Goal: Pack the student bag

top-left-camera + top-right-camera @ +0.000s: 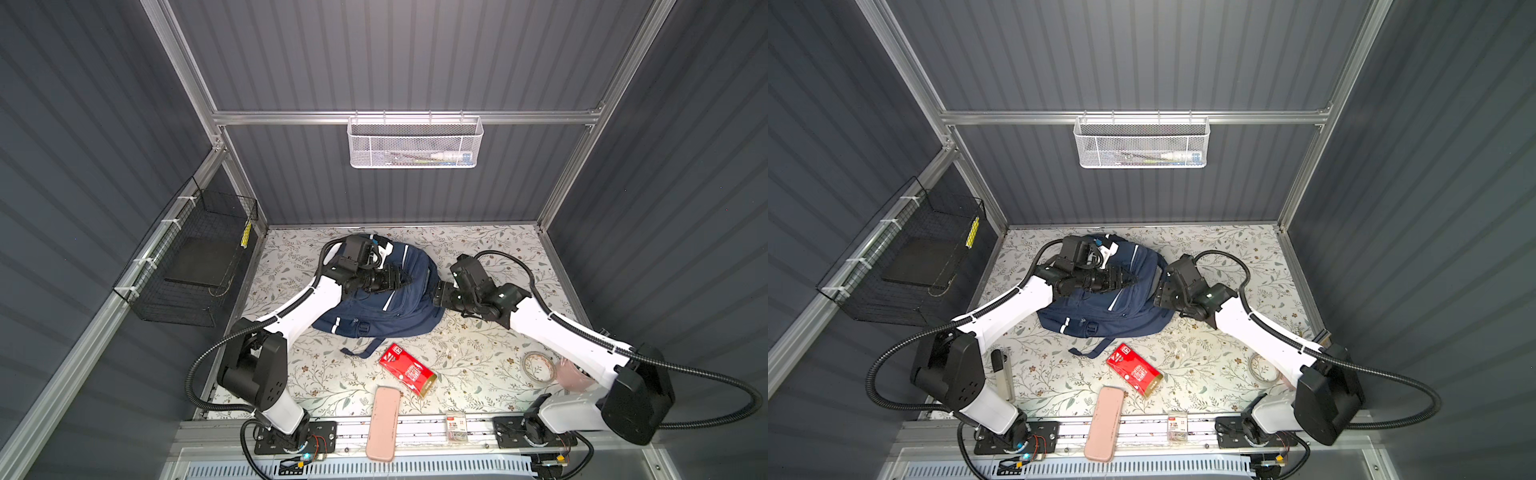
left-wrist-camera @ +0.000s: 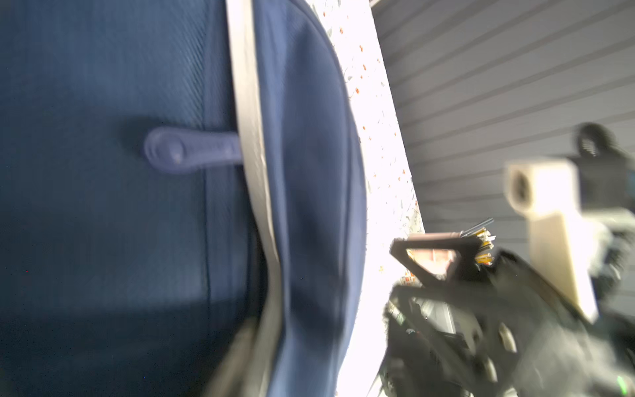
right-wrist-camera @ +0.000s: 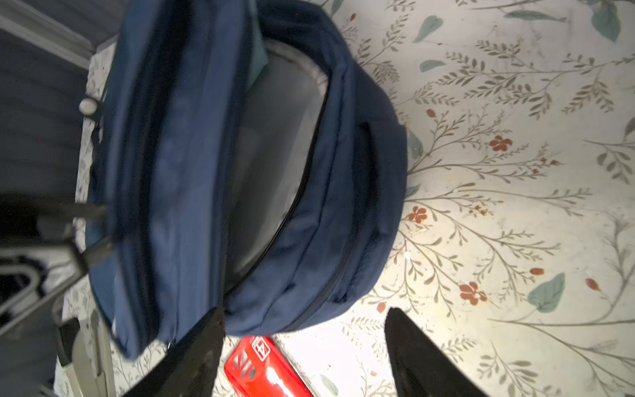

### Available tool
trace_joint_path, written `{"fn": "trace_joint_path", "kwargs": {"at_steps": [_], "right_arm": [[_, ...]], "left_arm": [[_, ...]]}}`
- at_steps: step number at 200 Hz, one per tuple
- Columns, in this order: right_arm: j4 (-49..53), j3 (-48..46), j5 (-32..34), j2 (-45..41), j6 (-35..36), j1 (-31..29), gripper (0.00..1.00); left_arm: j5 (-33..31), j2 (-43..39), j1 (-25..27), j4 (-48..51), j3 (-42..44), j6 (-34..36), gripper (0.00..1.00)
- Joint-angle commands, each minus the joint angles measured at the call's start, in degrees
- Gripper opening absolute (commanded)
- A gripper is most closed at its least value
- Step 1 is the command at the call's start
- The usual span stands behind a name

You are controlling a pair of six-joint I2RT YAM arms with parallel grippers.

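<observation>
Large navy blue fabric backpack with white stripes [image 1: 374, 309] on the floral-print tabletop [image 1: 469, 345], toward the back (main pocket gaping, grey lining [image 3: 275, 154] showing); left black parallel gripper [image 1: 400, 279] over its front face, jaws apart; right black parallel gripper [image 3: 305, 311] just beside it, spread wide, empty.

Red packet [image 1: 407, 371] and tape roll [image 1: 538, 366] lie on the floral tabletop [image 1: 478, 353], pink case [image 1: 383, 424] at its front edge.

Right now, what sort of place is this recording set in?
Probably a purpose-built robot test booth: grey panel walls on an aluminium frame, a white mesh basket hung on it, a floral-covered tabletop boxed in between.
</observation>
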State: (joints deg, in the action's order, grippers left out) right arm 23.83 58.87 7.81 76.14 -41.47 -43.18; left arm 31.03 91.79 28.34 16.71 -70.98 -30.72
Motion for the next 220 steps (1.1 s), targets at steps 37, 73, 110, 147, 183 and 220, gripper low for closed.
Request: {"fn": "trace_joint_path", "kwargs": {"at_steps": [37,73,110,147,183,220], "right_arm": [[-14.4,-1.1,10.2,5.6,3.4,-15.5,0.76],[-18.7,6.9,7.0,17.1,3.5,-19.3,0.75],[-20.2,15.8,3.0,29.3,2.1,-21.0,0.69],[-20.5,20.1,4.2,35.6,0.2,-21.0,0.66],[-19.3,23.9,4.0,40.4,-0.4,-20.6,0.6],[-19.4,26.2,5.4,43.6,-2.3,-18.3,0.59]], "left_arm": [[-8.5,-16.4,-7.4,7.3,2.8,-0.9,0.99],[-7.4,-28.7,-17.5,-1.0,22.8,-11.4,0.86],[-7.4,-31.0,-22.5,-12.6,37.4,-19.8,0.77],[-7.7,-26.5,-24.4,-26.7,45.5,-26.6,0.77],[-4.9,-21.7,-24.4,-33.4,44.4,-27.4,0.47],[-4.5,-24.8,-24.3,-28.9,43.7,-25.6,0.15]]}}
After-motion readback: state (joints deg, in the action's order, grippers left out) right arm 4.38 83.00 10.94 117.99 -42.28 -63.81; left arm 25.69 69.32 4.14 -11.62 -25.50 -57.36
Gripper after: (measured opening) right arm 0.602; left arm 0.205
